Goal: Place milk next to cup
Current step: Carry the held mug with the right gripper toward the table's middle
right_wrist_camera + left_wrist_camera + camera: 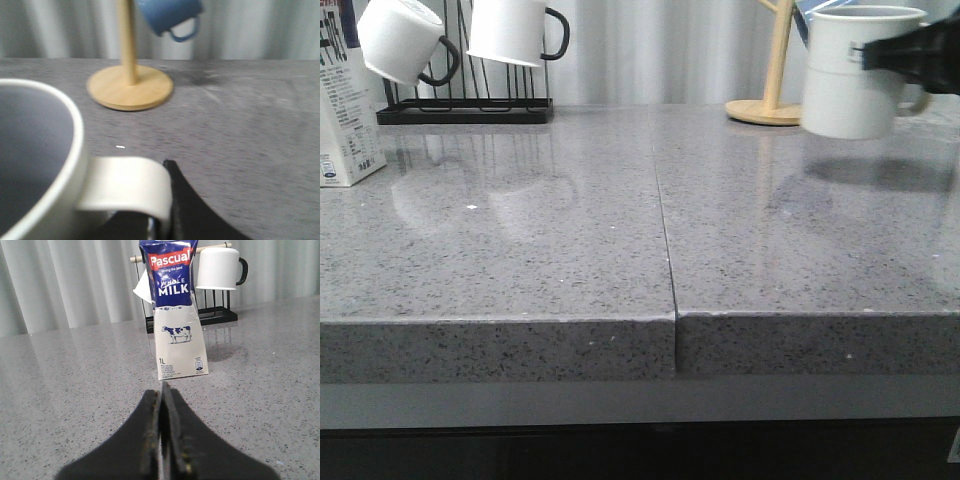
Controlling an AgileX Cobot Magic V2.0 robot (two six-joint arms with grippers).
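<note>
The milk [177, 315] reads "Pascual", "WHOLE MILK" and "1L" under a small cow – it stands upright on the speckled grey table [570, 240] at the far left, before a black rack [465, 110] of white mugs [515, 30]. My left fingers [164, 405] are pressed together, holding nothing, pointed level at the carton and apart from it. My right fingers [167, 210] grip the smooth handle of the cup [855, 70] – raised above the table's far right, near a round wooden stand [130, 85] with a blue mug [170, 17].
</note>
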